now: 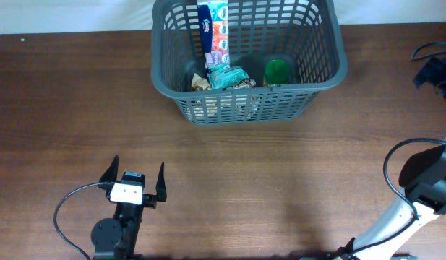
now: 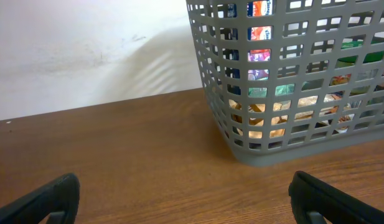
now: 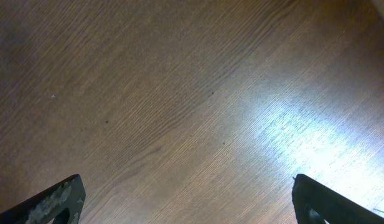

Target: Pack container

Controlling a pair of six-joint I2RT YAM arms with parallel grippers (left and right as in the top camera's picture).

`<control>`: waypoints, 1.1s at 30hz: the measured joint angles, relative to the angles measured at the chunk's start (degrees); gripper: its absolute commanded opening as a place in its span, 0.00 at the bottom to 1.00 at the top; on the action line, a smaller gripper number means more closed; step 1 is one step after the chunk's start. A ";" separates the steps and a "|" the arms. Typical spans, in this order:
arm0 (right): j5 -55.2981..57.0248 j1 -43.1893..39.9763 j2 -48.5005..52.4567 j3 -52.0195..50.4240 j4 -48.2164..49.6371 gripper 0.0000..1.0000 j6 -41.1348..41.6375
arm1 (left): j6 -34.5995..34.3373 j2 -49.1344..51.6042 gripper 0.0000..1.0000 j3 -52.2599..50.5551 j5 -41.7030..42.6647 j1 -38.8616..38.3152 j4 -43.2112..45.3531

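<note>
A dark grey container (image 1: 244,108) sits at the far middle of a brown wooden table (image 1: 63,108), well apart from both robot arms, which hang back at the near edge. The left gripper (image 1: 137,167) points straight at the basket with its two black fingers spread wide and nothing between them. Its wrist camera looks across bare wood to the basket's near corner (image 2: 241,124). The right gripper (image 3: 188,202) is likewise splayed and unloaded, and faces down onto plain tabletop under a patch of glare. In the overhead view both arms show, the left at the lower left and the right at the lower right. The basket is rectangular, with a thick rolled rim and slotted lattice walls that taper toward a solid floor. Through those slots the left wrist view catches bands of colour from the goods inside. A tall tissue pack (image 1: 213,29), printed in blue, orange and purple, stands upright against the back wall. A teal packet (image 1: 228,75) lies on the floor near the front, with a green-lidded jar (image 1: 277,71) just beside it to the right and some pale tan items (image 1: 201,81) to its left. No loose item shows on the wood in any view, so the packing looks largely done. The withdrawn, open-handed stance reads as arms parked clear of the basket rather than poised for a pick.
</note>
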 measured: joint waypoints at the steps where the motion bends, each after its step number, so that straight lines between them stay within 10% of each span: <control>1: 0.00 0.00 0.00 0.00 0.00 0.99 -0.02 | 0.00 0.00 0.99 0.00 0.00 0.00 0.00; 33: 2.95 0.04 -0.09 0.00 3.32 0.99 0.00 | 0.00 0.00 0.99 0.00 0.00 0.00 0.00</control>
